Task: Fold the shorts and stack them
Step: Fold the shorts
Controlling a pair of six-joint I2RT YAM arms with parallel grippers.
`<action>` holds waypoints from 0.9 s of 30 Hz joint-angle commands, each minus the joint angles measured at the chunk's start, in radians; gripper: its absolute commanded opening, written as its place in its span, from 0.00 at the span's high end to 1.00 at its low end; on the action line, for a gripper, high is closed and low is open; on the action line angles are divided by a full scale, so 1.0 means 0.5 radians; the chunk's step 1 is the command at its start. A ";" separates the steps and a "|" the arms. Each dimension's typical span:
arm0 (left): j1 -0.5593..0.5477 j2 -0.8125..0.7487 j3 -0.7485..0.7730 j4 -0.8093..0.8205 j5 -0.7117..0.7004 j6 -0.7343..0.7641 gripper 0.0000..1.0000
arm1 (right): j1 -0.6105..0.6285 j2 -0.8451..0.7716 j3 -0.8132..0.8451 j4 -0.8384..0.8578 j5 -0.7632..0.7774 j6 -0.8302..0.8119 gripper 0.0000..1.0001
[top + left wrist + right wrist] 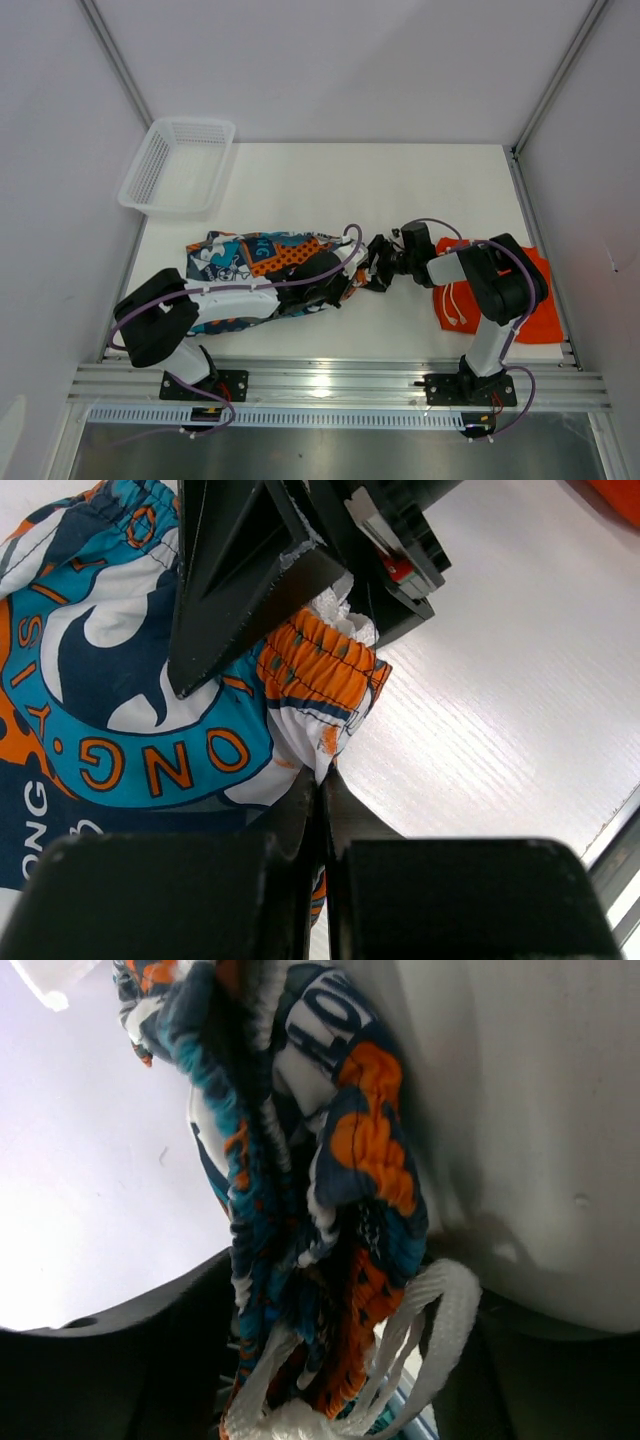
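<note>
Shorts counted: two pairs are seen, the printed shorts (255, 255) and the orange shorts (540, 310).
Printed shorts, place: they are spread flat on the left half of the table (330, 190), with the waistband (320, 660) turned toward the middle.
Orange shorts, place: they are laid at the near right corner of the table, well apart from the printed pair, and a white drawstring (455, 305) is shown on them.
Grippers counted: two, and both are met at the right end of the printed shorts.
Left gripper (322, 790): its fingers are pressed together, and a corner of the printed shorts below the waistband is pinched between them.
Right gripper (330, 1360): bunched printed fabric and a white cord (440, 1310) lie between its still-open fingers; in the left wrist view it is seen sitting on the orange waistband.
Baskets counted: one white mesh basket (150, 170) is placed at the far left corner, apart from both pairs.
In the way: the near edge of the printed shorts is covered by the left arm (230, 298), and the middle of the orange shorts is hidden by the right arm (500, 280).
</note>
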 commanded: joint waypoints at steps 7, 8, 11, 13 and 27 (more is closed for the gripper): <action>-0.020 -0.022 -0.031 0.141 0.066 -0.035 1.00 | 0.012 0.062 0.064 0.030 0.098 -0.114 0.65; -0.017 -0.013 -0.016 0.132 0.066 -0.041 1.00 | 0.012 0.056 0.073 -0.003 0.108 -0.145 0.70; -0.017 0.000 -0.013 0.165 0.084 -0.077 0.86 | 0.003 0.025 0.177 -0.264 0.178 -0.350 0.93; -0.008 -0.061 -0.034 0.199 0.160 -0.114 0.56 | -0.040 0.013 0.288 -0.475 0.218 -0.540 1.00; 0.716 -0.344 -0.169 0.353 0.305 -0.675 0.36 | -0.310 -0.110 0.595 -1.163 0.464 -1.240 1.00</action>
